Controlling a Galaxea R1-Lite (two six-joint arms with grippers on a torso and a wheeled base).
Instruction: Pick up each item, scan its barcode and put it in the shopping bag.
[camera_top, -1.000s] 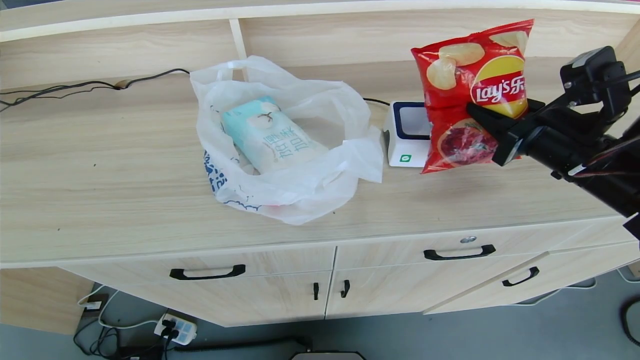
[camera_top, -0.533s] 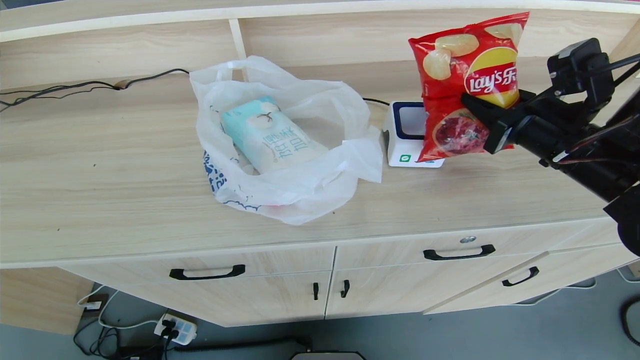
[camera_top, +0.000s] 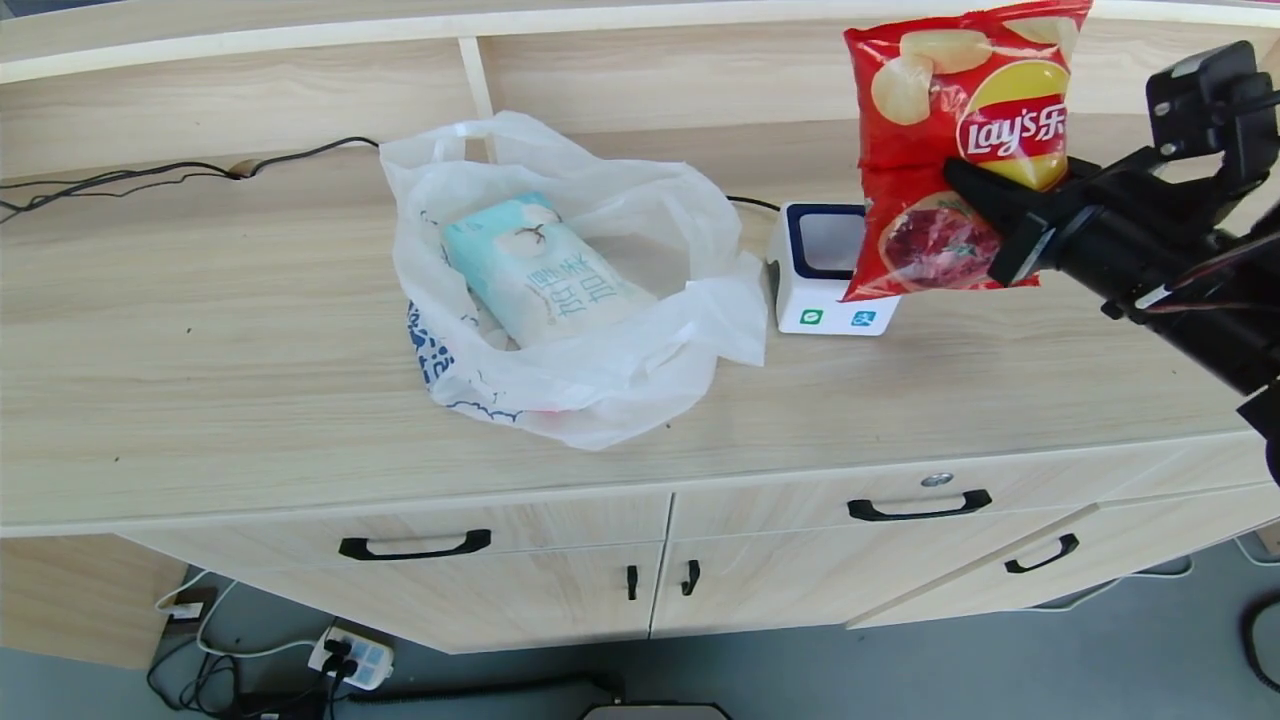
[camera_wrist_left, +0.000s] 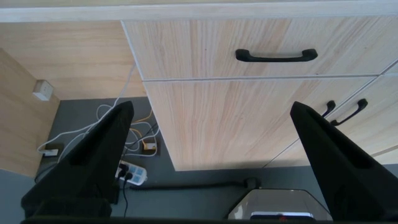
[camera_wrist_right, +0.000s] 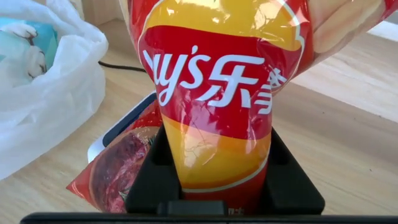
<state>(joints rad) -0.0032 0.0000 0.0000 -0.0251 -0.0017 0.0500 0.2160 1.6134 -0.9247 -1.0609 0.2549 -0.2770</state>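
A red chip bag (camera_top: 950, 150) hangs upright in the air at the right, with my right gripper (camera_top: 1000, 215) shut on its lower half. Its bottom edge overlaps the white barcode scanner (camera_top: 820, 275) on the counter. In the right wrist view the chip bag (camera_wrist_right: 217, 93) stands between the black fingers (camera_wrist_right: 155, 168), with the scanner (camera_wrist_right: 118, 134) behind it. The white shopping bag (camera_top: 570, 290) lies open at the counter's middle with a light-blue tissue pack (camera_top: 540, 270) inside. My left gripper (camera_wrist_left: 211, 162) hangs open in front of the counter, facing the cabinet drawers.
The wooden counter (camera_top: 200, 330) has a raised back shelf (camera_top: 250, 90). A black cable (camera_top: 180, 170) runs along the far left. Drawers with black handles (camera_top: 918, 508) sit under the front edge. A power strip (camera_top: 350, 655) lies on the floor.
My right gripper has lifted the chip bag higher and shifted it a little to the right, uncovering more of the scanner's front.
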